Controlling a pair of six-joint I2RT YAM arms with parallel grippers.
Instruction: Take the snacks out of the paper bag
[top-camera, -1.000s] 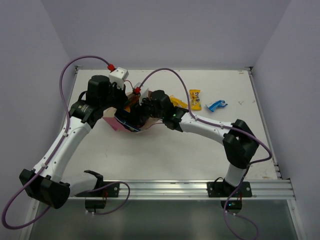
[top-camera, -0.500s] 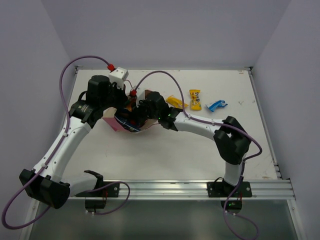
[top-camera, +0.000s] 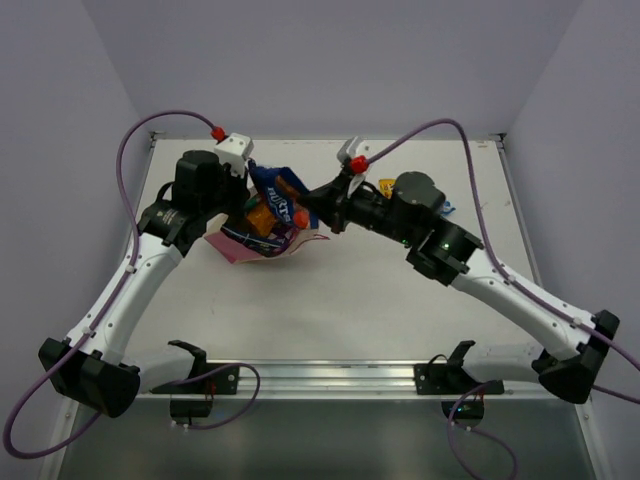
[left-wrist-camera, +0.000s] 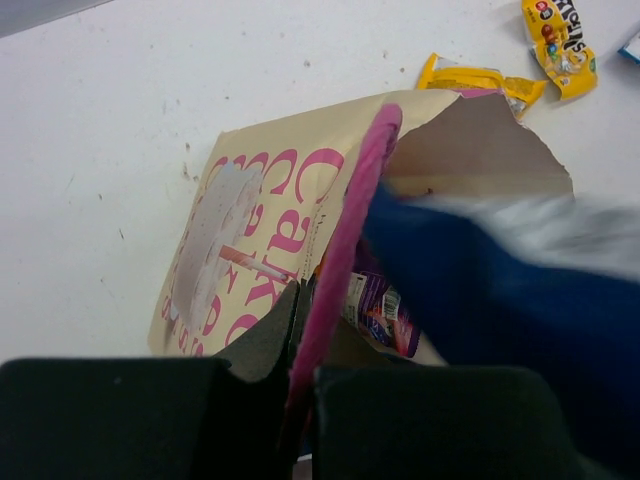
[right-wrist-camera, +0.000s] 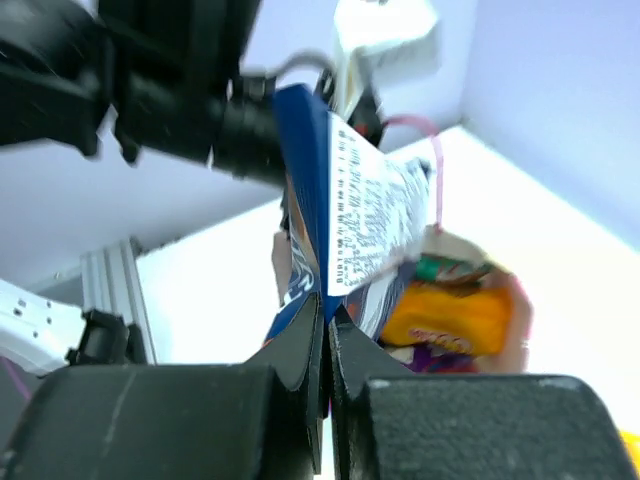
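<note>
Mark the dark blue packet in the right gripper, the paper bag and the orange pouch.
dark blue packet (top-camera: 278, 195), top external view, middle of its blue face.
paper bag (left-wrist-camera: 255, 215), left wrist view, its cream printed face.
orange pouch (right-wrist-camera: 450, 318), right wrist view, its front, in the bag's mouth.

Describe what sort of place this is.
Probably a lab robot cell: a bare white table boxed in by plain lilac walls, with a grooved aluminium mounting rail along its near edge.

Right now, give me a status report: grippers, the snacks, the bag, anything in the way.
Left gripper shut on paper bag edge. Right gripper shut on dark blue packet, up at bag mouth. Orange pouch inside bag. No obstruction seen.
</note>
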